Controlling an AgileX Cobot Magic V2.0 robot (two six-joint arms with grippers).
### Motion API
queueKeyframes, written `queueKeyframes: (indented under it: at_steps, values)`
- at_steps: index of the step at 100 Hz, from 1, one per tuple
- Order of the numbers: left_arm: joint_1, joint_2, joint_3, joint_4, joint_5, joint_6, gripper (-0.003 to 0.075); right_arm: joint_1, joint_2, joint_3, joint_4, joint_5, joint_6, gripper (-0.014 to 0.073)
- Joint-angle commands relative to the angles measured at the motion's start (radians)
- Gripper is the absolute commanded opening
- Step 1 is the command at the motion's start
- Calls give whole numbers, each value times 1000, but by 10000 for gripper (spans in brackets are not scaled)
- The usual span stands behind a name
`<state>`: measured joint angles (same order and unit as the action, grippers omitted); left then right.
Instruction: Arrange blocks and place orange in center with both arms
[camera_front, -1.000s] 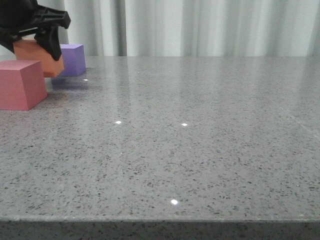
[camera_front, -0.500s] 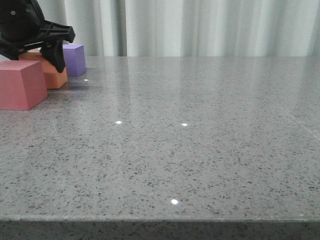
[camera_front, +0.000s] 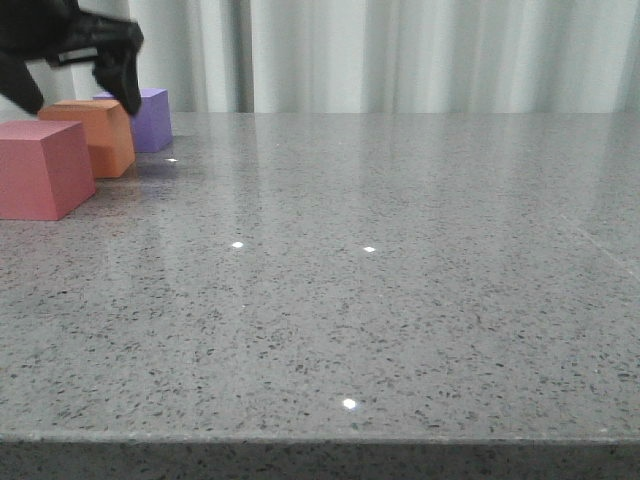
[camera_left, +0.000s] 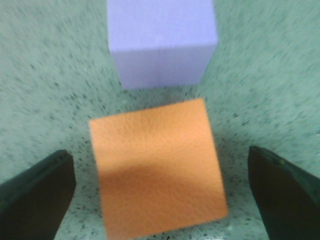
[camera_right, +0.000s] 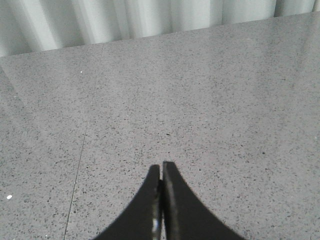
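The orange cube rests on the table at the far left, between the pinkish-red cube in front and the purple cube behind. My left gripper hovers just above the orange cube, open, its fingers apart from it. In the left wrist view the orange cube lies between my spread fingers with table showing on both sides, and the purple cube is just beyond it. My right gripper is shut and empty over bare table; it does not show in the front view.
The grey speckled table stretches to the right and to the front edge. A pale curtain hangs behind the table.
My left gripper lowered the orange cube to the table between the other two cubes, opened, let it go and rose slightly.
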<state>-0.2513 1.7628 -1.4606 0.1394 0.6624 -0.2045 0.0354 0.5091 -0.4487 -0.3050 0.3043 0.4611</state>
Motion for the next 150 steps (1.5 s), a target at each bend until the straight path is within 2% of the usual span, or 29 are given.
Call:
queueKeyframes:
  at_steps: [1, 27, 62, 83, 93, 100, 119, 150]
  values:
    - [1, -117, -36, -6, -58, 0, 661, -3, -1, -24, -21, -81, -4, -68]
    - [1, -331, 63, 25, -108, 0, 661, -3, -1, -24, -21, -81, -4, -68]
    - [1, -781, 500, 25, -330, 0, 660, -3, -1, -24, -21, -81, -4, -68]
    - [1, -1037, 724, 25, -346, 0, 649, -3, -1, -24, -21, -81, -4, -68]
    - [1, -1139, 807, 25, -346, 0, 561, -3, -1, -24, -21, -81, -4, -68]
    - [1, -1200, 849, 25, -346, 0, 438, -3, -1, -24, -21, -81, -4, -68]
    - [1, -1296, 911, 25, -346, 0, -22, -3, -1, -24, -21, -81, -4, -68]
    - [1, -1303, 913, 4, -341, 0, -20, -3, -1, -24, -21, -81, -4, -68]
